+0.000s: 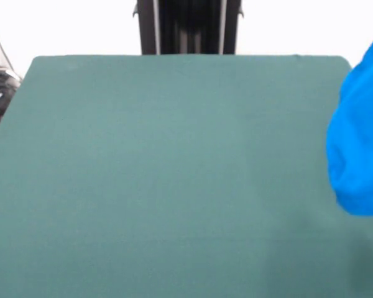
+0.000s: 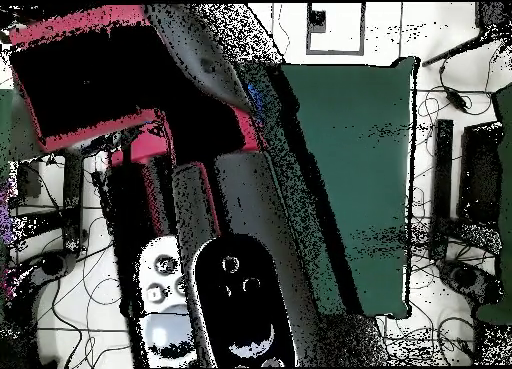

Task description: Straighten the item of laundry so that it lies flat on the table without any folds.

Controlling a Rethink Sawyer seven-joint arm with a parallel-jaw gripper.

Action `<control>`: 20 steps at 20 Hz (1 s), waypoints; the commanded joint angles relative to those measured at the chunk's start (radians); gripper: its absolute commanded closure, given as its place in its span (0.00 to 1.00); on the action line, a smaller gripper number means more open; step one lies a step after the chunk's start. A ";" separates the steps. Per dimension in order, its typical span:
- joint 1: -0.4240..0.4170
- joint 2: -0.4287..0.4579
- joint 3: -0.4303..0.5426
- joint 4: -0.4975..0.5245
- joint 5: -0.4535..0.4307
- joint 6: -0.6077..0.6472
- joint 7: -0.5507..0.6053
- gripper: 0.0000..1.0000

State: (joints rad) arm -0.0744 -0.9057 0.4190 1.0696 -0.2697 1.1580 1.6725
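Blue T-shirt hangs bunched off the green table's right edge, front view; gripper unseen, grip state unknown.

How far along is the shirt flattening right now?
Nothing looks done yet. In the front view the blue shirt shows only as a bunched mass at the right edge, seemingly held above the green table rather than spread on it. What holds it is out of frame. The end effector cannot be made out in either view. Still left: laying the shirt down and smoothing out every fold.
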 commanded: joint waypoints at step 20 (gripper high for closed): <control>-0.090 0.131 -0.028 0.302 0.000 -0.276 0.009 1.00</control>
State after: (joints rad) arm -0.1542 -0.8192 0.3731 1.1873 -0.2695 0.9162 1.6725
